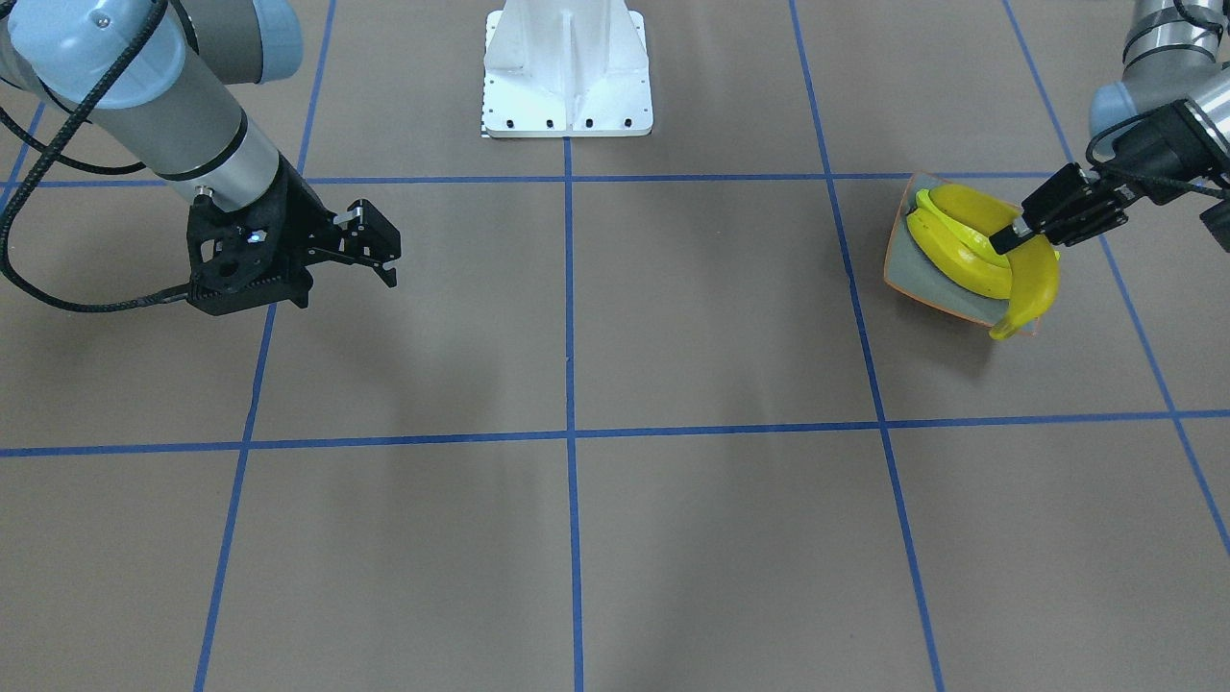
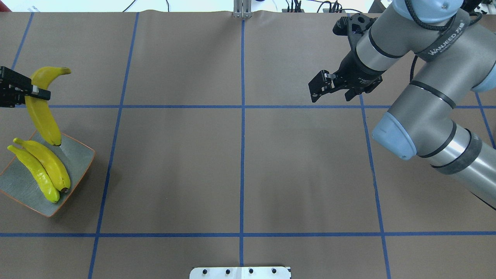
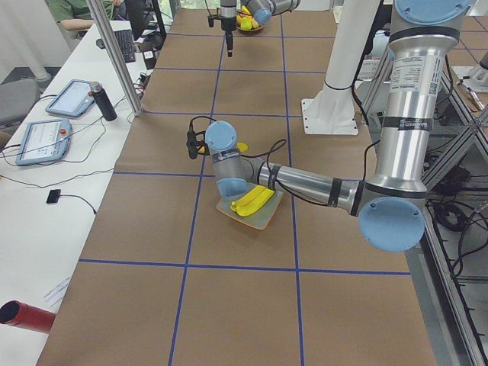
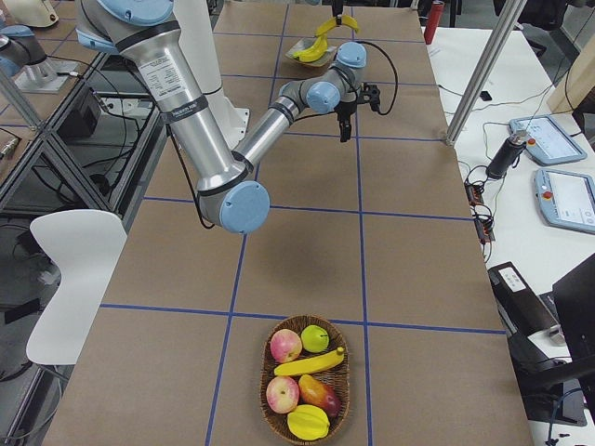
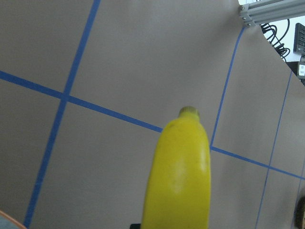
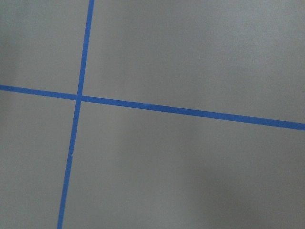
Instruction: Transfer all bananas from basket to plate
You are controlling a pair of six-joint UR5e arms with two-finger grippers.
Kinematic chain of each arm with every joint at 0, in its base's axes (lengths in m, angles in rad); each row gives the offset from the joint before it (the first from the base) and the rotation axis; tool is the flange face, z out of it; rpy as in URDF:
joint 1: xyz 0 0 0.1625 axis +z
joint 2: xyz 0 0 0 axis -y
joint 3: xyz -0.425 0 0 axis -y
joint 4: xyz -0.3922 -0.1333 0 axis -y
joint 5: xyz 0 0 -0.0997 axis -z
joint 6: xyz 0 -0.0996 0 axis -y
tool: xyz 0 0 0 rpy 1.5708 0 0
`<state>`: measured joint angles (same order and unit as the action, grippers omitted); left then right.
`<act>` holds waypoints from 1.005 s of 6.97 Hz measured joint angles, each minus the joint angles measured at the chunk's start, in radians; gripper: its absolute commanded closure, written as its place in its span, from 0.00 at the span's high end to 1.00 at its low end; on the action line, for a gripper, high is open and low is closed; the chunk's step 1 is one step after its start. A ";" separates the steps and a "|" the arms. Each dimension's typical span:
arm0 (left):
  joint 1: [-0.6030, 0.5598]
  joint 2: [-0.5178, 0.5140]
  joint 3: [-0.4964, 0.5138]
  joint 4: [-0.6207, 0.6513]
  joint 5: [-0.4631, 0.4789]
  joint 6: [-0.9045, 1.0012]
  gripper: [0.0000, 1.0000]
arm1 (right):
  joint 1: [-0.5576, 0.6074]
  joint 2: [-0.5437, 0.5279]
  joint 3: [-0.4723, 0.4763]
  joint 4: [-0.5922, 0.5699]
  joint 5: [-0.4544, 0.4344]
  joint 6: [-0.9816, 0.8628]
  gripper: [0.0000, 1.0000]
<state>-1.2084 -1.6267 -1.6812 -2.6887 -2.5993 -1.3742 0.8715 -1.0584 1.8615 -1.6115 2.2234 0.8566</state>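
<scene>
Wicker comes first from the basket end of the tabletop (image 2: 240,174): one oval basket (image 4: 262,372) with a single banana (image 4: 309,362) lying across its middle among five other pieces of fruit. Further along, over bare brown paper crossed by blue tape, the right hand (image 2: 316,90) hangs with its fingers apart and nothing between them. At the far end sits the one grey-blue plate (image 2: 79,159) with its orange rim, and on it two bananas, one bright yellow (image 2: 48,166) and one greener (image 2: 35,174), lie side by side, touching along their length. Over the plate's edge the left hand (image 2: 37,93) is clamped on a third banana (image 2: 42,116) around its middle, so it hangs roughly level with its ends to either side of the fingers, clear of the plate. That makes four bananas.
</scene>
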 measured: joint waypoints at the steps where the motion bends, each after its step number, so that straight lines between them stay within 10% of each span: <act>1: -0.001 0.014 -0.013 0.001 0.008 0.025 0.00 | -0.001 -0.001 -0.002 0.001 -0.001 0.000 0.99; 7: 0.000 0.025 -0.075 0.151 0.259 0.331 0.00 | -0.009 -0.002 -0.002 0.004 -0.028 0.004 0.99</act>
<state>-1.2089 -1.6014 -1.7565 -2.5377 -2.3403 -1.0435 0.8624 -1.0604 1.8592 -1.6076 2.1953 0.8605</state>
